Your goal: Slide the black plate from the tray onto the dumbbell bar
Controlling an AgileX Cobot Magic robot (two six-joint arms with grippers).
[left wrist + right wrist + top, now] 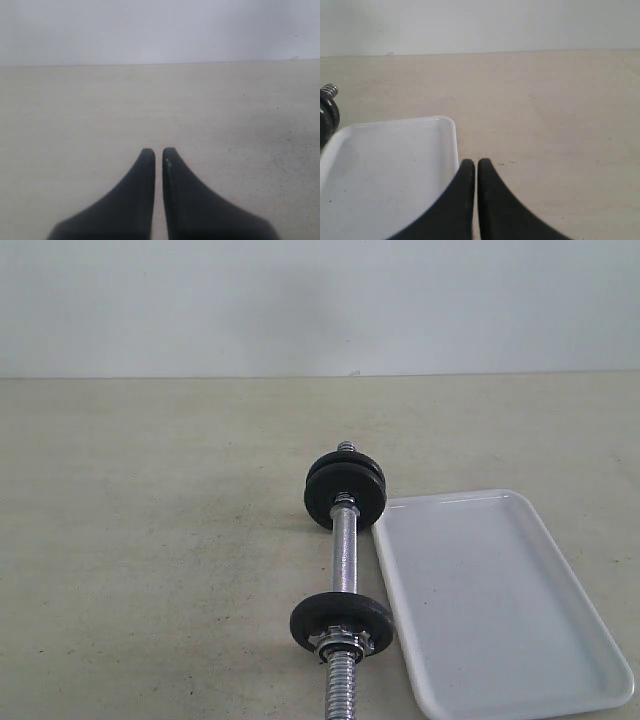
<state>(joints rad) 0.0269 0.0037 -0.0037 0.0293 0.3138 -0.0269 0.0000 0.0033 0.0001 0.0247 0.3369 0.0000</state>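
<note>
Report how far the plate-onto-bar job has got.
Done, it seems: the tray holds no plate, and the dumbbell bar carries two stacked black discs at its far end, plus a single disc with a chrome star nut at the near end. In hand: nothing; the left gripper and right gripper are shut, empty, off the bar. Left: apparently nothing, though no nut shows at the far end.

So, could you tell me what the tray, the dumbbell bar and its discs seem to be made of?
The tray looks like glossy white plastic, with soft highlights along its rim. The dumbbell bar appears chromed steel: bright, reflective, threaded at the ends. The discs look like matte black cast metal, dull-surfaced, possibly painted.
</note>
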